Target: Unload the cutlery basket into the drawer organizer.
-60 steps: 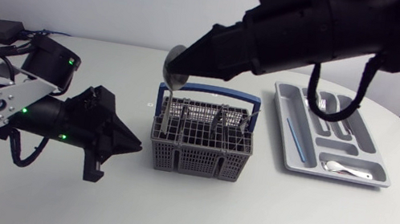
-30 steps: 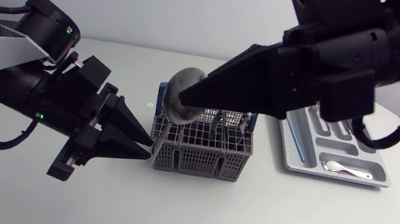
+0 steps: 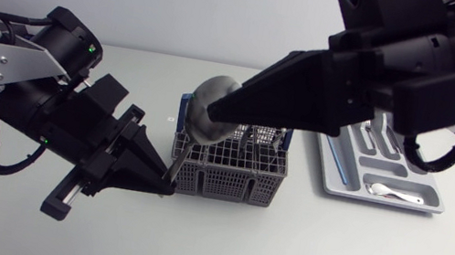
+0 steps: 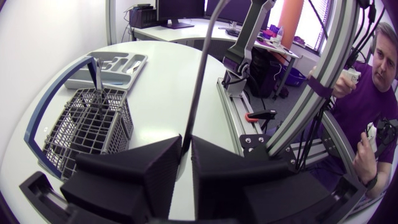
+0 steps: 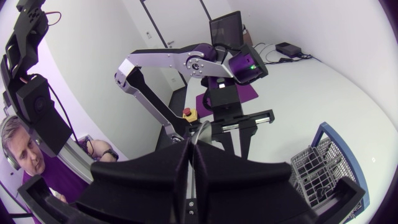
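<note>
Gripping the thin handle of the big spoon (image 3: 199, 119), my left tool (image 3: 167, 176) is clenched on it just beside the basket (image 3: 229, 176). The spoon slants up over the basket's left end to its bowl, where my right tool (image 3: 216, 110) is clamped too. Well right, the organizer (image 3: 340, 185) lies on the table (image 3: 281, 248) with a few pieces in it.
</note>
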